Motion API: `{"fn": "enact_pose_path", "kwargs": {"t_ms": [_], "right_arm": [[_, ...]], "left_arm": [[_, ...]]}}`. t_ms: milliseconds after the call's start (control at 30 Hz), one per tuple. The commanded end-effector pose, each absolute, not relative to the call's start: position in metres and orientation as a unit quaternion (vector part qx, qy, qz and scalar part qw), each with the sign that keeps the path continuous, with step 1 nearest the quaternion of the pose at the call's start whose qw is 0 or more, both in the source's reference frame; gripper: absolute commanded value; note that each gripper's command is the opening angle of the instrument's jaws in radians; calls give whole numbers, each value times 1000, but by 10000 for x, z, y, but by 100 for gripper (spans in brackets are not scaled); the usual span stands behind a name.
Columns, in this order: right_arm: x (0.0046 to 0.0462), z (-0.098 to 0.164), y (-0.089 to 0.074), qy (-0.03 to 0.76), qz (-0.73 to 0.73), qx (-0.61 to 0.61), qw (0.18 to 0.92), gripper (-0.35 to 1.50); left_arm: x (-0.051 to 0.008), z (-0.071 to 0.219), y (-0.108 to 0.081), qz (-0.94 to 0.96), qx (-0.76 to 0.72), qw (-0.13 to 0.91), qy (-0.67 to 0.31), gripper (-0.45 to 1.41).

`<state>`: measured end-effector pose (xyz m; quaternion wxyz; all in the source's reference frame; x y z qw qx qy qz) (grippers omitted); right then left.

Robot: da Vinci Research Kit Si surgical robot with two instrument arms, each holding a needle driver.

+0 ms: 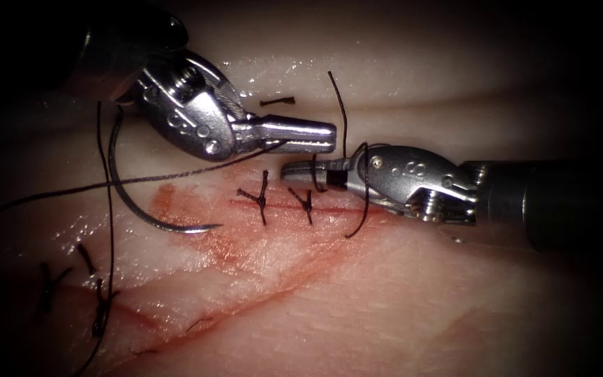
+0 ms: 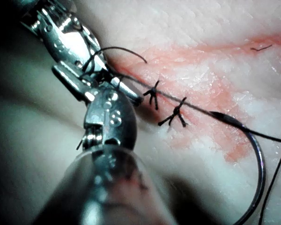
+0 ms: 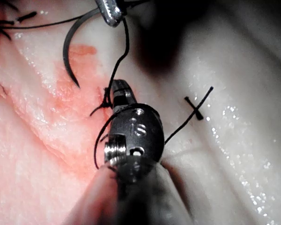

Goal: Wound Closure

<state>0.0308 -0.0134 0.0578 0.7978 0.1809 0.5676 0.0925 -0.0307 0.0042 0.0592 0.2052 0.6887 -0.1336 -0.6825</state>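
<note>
The curved needle (image 1: 134,206) (image 2: 260,159) (image 3: 68,47) lies free on the tissue (image 1: 357,300), left of the two tied stitches (image 1: 262,199), held by neither tool and not in the tissue. My left tool (image 1: 312,136) (image 2: 131,96) comes from the upper left, jaws shut on the long thread (image 1: 176,174) that trails back to the needle. My right tool (image 1: 308,171) (image 3: 119,91) comes in from the right just below it. A turn of thread (image 1: 363,199) is wrapped around it, and its jaws are open close to the short tail (image 1: 340,105).
The red cut (image 1: 336,208) runs under the two knots, and red fluid (image 1: 204,230) stains the tissue around it. Older dark stitches (image 1: 99,307) sit at the lower left. A short cut piece of thread (image 1: 277,102) lies above the left tool's jaws.
</note>
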Motion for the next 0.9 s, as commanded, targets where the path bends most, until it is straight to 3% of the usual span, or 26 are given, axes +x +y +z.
{"fn": "enact_pose_path", "kwargs": {"t_ms": [33, 433, 500, 533, 567, 633, 900], "right_arm": [[318, 584, -138, 565, 94, 187, 798, -35], [335, 581, -156, 533, 82, 234, 809, -35], [336, 581, -157, 531, 116, 240, 804, 2], [336, 581, -157, 531, 136, 244, 800, 41], [337, 582, -157, 530, 153, 247, 797, 64], [336, 582, -158, 532, 181, 249, 789, 94], [332, 581, -163, 541, 282, 261, 748, 118]], "left_arm": [[-314, 600, 47, -679, 692, 206, -132, -45], [-331, 640, 66, -662, 715, 201, -102, -45], [-330, 647, 68, -661, 716, 201, -98, -45], [-329, 650, 68, -661, 716, 201, -96, -45], [-328, 654, 69, -661, 717, 200, -95, -45], [-326, 661, 70, -660, 719, 200, -91, -45], [-315, 695, 60, -669, 714, 192, -78, -45]]}}
